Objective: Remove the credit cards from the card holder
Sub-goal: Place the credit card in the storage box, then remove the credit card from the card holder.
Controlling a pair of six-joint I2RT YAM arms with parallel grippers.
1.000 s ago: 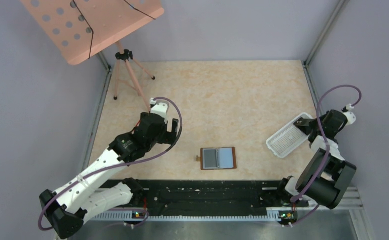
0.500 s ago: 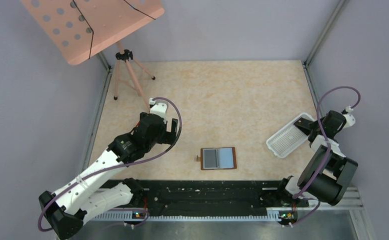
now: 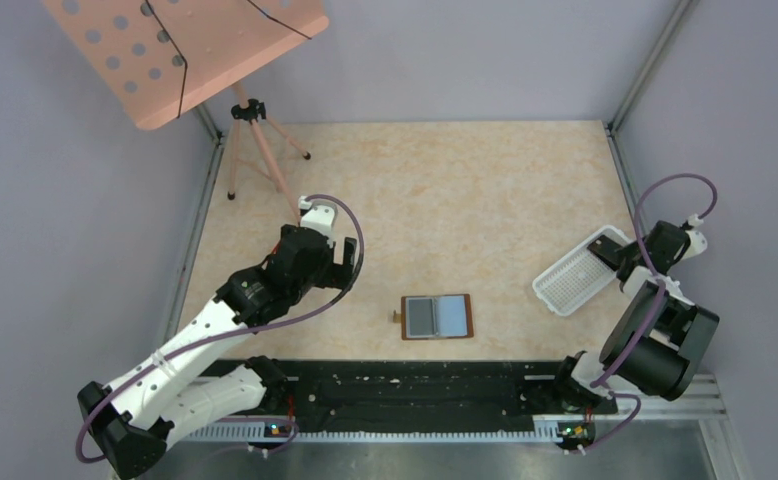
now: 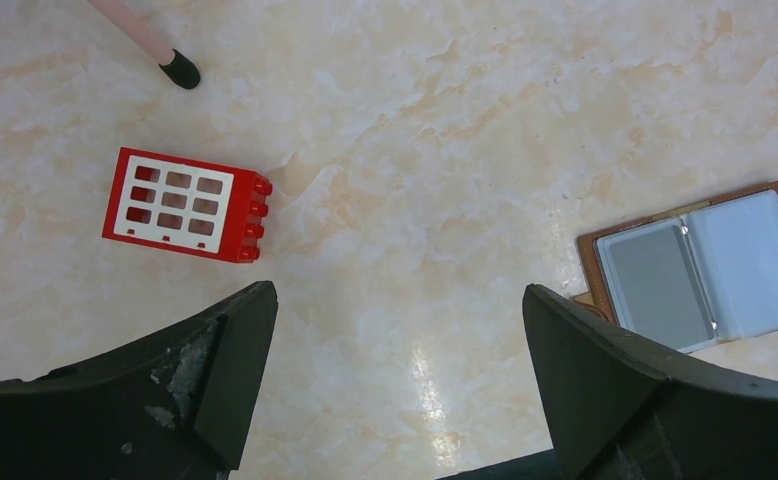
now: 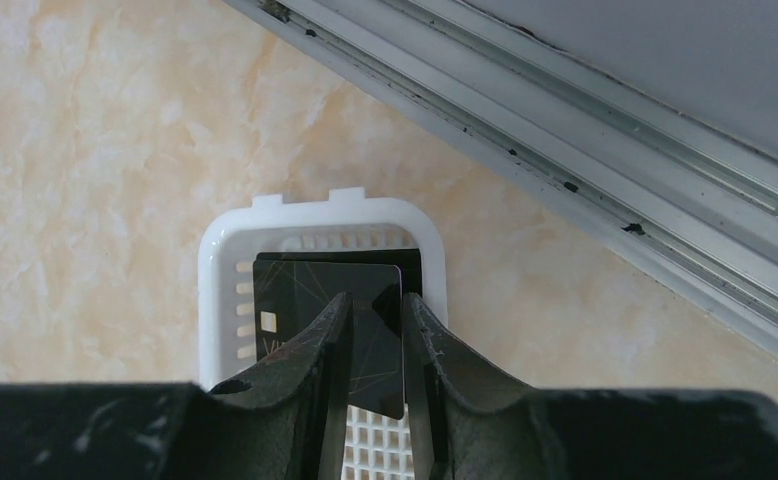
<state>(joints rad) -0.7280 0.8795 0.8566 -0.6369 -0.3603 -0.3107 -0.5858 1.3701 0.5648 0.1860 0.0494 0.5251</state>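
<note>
The brown card holder (image 3: 436, 317) lies open and flat near the table's front edge, blue-grey inside, also in the left wrist view (image 4: 695, 265). A grey card (image 4: 655, 280) sits in its left pocket. My left gripper (image 3: 348, 262) hovers to its left, open wide with nothing between the fingers (image 4: 395, 290). My right gripper (image 3: 613, 252) hangs over the white tray (image 3: 575, 278) at the right. Its jaws stand narrowly apart (image 5: 375, 298). A black credit card (image 5: 295, 295) lies in the tray beneath them, showing through the gap.
A red keypad-like block (image 4: 187, 203) lies on the table left of my left gripper. A pink music stand (image 3: 180, 50) on a tripod stands at the back left. A metal rail (image 5: 565, 150) runs along the table's right edge beside the tray (image 5: 215, 270).
The right jaws have parted from shut, and the black card now lies loose in the tray. The right arm's elbow shifted slightly right. The left arm has not moved.
</note>
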